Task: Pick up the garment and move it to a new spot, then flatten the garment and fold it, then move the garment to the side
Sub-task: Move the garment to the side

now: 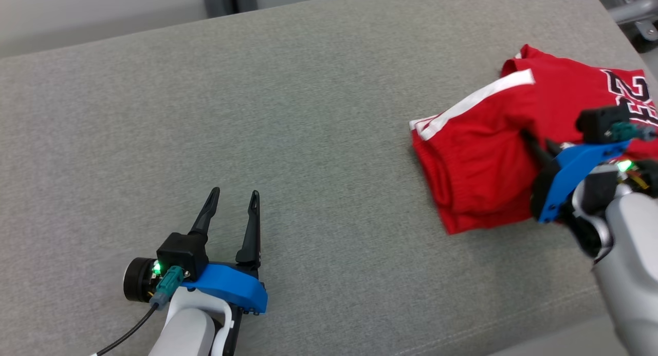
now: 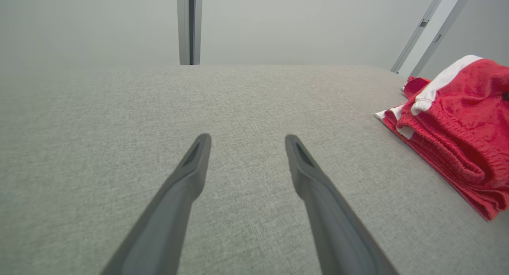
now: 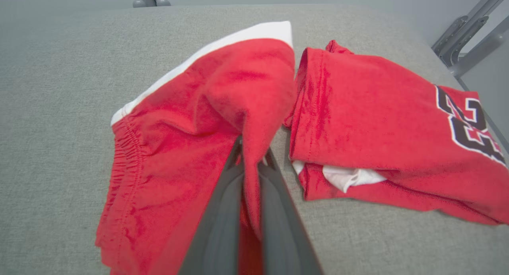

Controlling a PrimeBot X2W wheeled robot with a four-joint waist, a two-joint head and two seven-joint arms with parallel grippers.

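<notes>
A pair of red shorts (image 1: 483, 155) with white side stripes and a red jersey with a black number print lie folded at the right of the grey surface (image 1: 288, 119). My right gripper (image 3: 251, 152) is shut on a raised fold of the red shorts (image 3: 222, 108), the cloth pinched between its two fingers and lifted a little; the jersey with the number rests flat to the right. My left gripper (image 1: 234, 201) hovers open at the lower left, well apart from the garments. In the left wrist view the shorts (image 2: 457, 128) sit at the right edge beyond the open left gripper (image 2: 246, 142).
The grey fabric surface (image 2: 238, 108) stretches wide to the left of the garments. Its right and far edges lie close behind the garments, with metal frame legs (image 3: 465, 36) beyond.
</notes>
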